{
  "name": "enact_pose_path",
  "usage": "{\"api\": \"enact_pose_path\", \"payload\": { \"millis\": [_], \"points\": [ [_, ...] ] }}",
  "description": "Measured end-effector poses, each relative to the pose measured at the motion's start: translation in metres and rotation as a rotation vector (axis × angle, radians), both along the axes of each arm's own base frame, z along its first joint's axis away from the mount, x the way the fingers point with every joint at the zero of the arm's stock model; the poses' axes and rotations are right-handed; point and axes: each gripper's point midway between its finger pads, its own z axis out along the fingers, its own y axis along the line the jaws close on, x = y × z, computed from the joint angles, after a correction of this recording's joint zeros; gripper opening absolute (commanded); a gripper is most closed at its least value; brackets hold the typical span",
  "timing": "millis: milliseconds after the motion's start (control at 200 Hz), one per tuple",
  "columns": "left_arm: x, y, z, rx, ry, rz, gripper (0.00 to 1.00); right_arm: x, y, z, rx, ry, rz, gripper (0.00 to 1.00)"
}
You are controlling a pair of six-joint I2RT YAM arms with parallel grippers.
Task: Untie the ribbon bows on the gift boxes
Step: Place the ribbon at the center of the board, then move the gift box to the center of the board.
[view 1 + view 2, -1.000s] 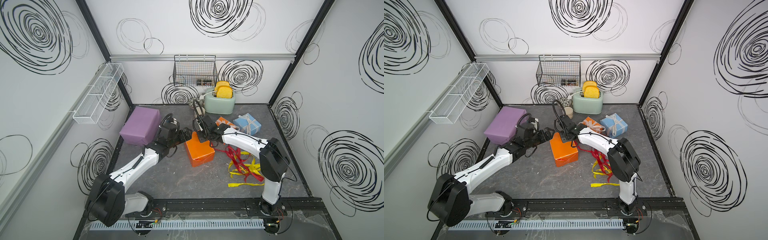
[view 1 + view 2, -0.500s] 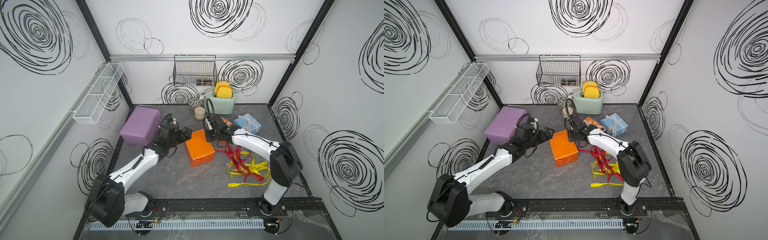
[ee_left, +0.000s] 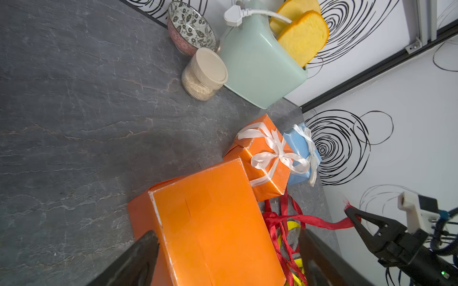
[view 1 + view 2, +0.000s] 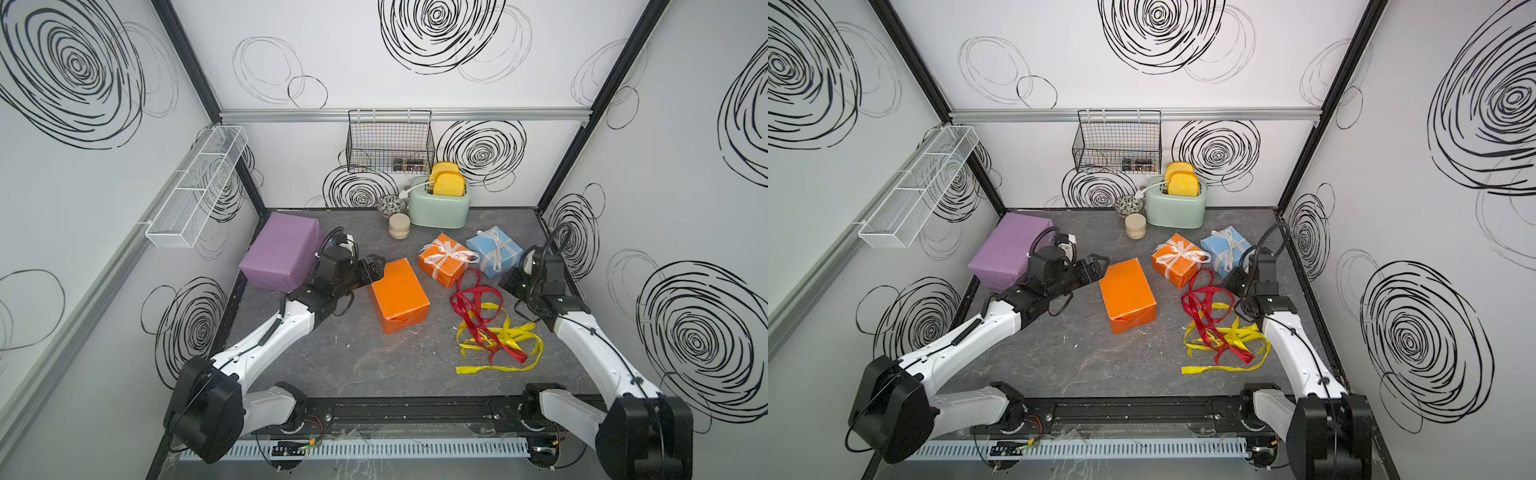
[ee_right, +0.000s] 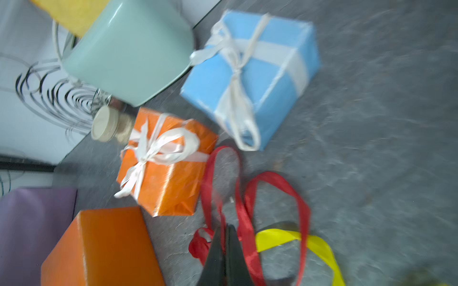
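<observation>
Jaws of my right end effector [image 3: 349, 211] pinch the red ribbon [image 3: 319, 221]; my left end effector [image 4: 376, 269] is open.

A toaster [image 4: 439, 208] stands by the back wall, two toast slices [image 4: 449, 185] in it — a bowl [image 4: 390, 204] and a jar [image 4: 399, 226] just beside. A wire basket [image 4: 374, 141] hangs above it.

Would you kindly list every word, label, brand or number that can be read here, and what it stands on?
No text can be read anywhere.
The small jars in the wire basket: any labels are too small to read.
The medium orange box and the toaster, seen close in the left wrist view: no print.
</observation>
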Motion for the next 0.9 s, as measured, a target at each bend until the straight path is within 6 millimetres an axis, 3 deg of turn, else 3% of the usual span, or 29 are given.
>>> {"api": "enact_pose_path", "payload": {
  "millis": [150,240,300,410,545,655,791,901],
  "points": [
    [-0.013,-0.027,0.006,0.043,-0.028,-0.103,0.95,-0.011,-0.009,0.015,-0.002,-0.083,-0.042,0.38],
    [-0.021,-0.053,0.012,0.075,-0.047,-0.188,0.97,-0.006,-0.008,0.009,-0.001,-0.071,-0.035,0.57],
    [-0.027,-0.067,0.012,0.095,-0.055,-0.238,1.0,-0.004,-0.008,-0.006,-0.003,-0.022,-0.032,0.68],
    [-0.04,-0.088,0.008,0.138,-0.059,-0.317,0.96,-0.007,-0.006,-0.029,0.008,0.055,-0.021,0.72],
    [-0.051,-0.094,0.001,0.19,-0.058,-0.354,0.96,-0.005,0.009,-0.026,0.054,0.038,0.051,0.76],
    [-0.048,-0.088,0.002,0.215,-0.072,-0.333,0.96,-0.005,0.041,-0.019,0.048,0.017,0.186,0.84],
    [-0.044,-0.077,0.018,0.217,-0.114,-0.279,0.96,-0.008,0.118,-0.012,-0.009,0.017,0.466,0.88],
    [-0.039,-0.054,0.039,0.197,-0.173,-0.194,0.96,-0.015,0.174,-0.019,-0.044,0.051,0.649,0.92]
  ]
}}
